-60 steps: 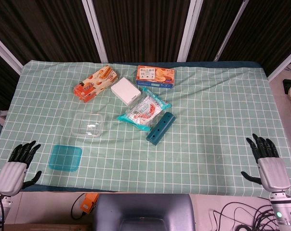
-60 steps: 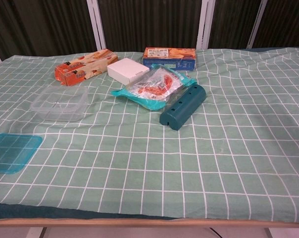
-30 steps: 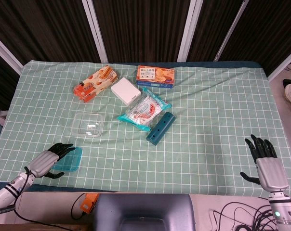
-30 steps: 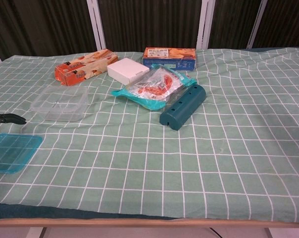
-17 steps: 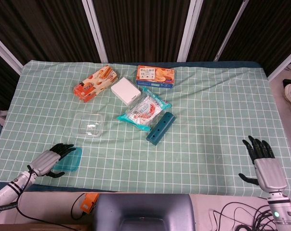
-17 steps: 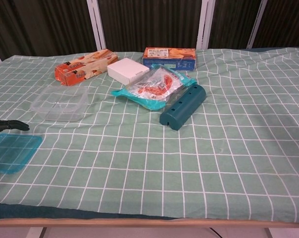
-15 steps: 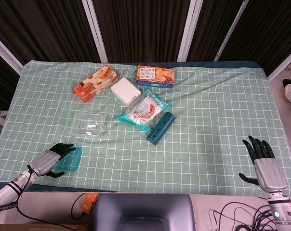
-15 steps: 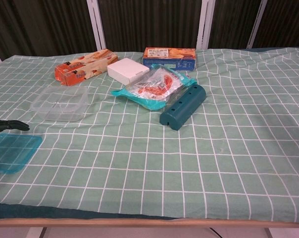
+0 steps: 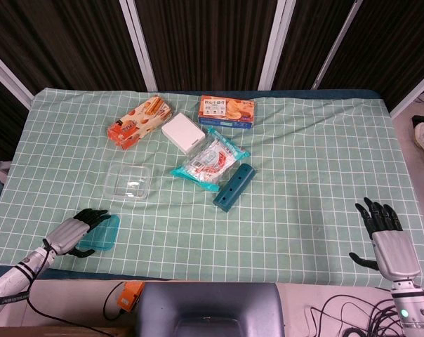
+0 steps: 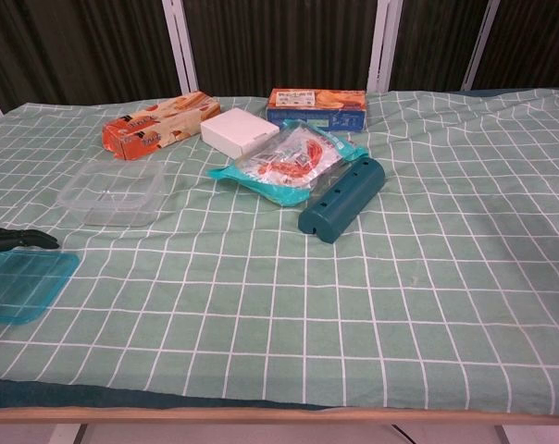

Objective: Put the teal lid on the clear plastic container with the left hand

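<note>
The teal lid (image 9: 104, 232) lies flat near the table's front left edge, also visible in the chest view as the teal lid (image 10: 28, 285). My left hand (image 9: 74, 234) reaches over the lid's left part, fingers stretched across it and thumb near its front edge; its dark fingertips (image 10: 25, 241) show just past the lid's far edge. It grips nothing that I can see. The clear plastic container (image 9: 128, 181) stands open a little beyond the lid, as the chest view of the container (image 10: 113, 192) confirms. My right hand (image 9: 388, 240) hovers open at the front right edge.
Behind the container lie an orange snack box (image 9: 138, 121), a white box (image 9: 183, 131) and a blue biscuit box (image 9: 227, 111). A snack bag (image 9: 210, 160) and a dark teal perforated bar (image 9: 234, 187) sit right of the container.
My left hand swung in from the front left corner and now lies over the teal lid; in the last half second it barely shifted. The right hand drifted slightly.
</note>
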Action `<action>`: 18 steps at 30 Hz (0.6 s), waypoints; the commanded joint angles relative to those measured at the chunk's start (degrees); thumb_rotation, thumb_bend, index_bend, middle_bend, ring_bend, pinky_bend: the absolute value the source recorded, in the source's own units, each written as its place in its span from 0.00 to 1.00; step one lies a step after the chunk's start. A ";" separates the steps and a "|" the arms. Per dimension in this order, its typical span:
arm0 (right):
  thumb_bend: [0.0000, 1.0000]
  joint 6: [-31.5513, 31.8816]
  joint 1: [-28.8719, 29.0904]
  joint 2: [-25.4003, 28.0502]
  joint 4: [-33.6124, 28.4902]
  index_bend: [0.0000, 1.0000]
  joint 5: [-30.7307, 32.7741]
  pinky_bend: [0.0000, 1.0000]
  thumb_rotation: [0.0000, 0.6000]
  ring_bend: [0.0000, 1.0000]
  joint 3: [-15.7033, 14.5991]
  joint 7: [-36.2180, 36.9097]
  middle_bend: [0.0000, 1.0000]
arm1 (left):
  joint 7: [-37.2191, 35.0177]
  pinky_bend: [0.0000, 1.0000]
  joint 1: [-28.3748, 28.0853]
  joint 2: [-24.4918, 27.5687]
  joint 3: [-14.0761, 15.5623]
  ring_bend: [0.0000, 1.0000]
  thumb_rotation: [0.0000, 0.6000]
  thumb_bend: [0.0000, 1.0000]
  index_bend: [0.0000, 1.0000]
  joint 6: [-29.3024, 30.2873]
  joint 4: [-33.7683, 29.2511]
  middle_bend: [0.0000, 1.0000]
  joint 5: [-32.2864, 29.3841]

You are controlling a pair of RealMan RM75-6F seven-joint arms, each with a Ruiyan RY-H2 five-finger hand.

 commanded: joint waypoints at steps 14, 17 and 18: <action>0.16 -0.31 0.11 -0.14 -0.05 0.00 0.36 0.00 1.00 0.00 0.07 -0.56 0.00 | -0.87 0.00 -1.55 -0.14 0.99 0.00 1.00 0.23 0.00 -1.50 0.06 0.00 -0.56; 0.16 -0.26 0.08 -0.15 -0.07 0.00 0.48 0.00 1.00 0.00 0.13 -0.60 0.00 | -0.96 0.00 -1.82 -0.11 1.25 0.00 1.00 0.23 0.00 -1.96 0.10 0.00 -0.63; 0.16 -0.25 0.08 -0.16 -0.08 0.00 0.50 0.00 1.00 0.00 0.14 -0.63 0.00 | -0.99 0.00 -1.88 -0.13 1.31 0.00 1.00 0.23 0.00 -2.08 0.15 0.00 -0.67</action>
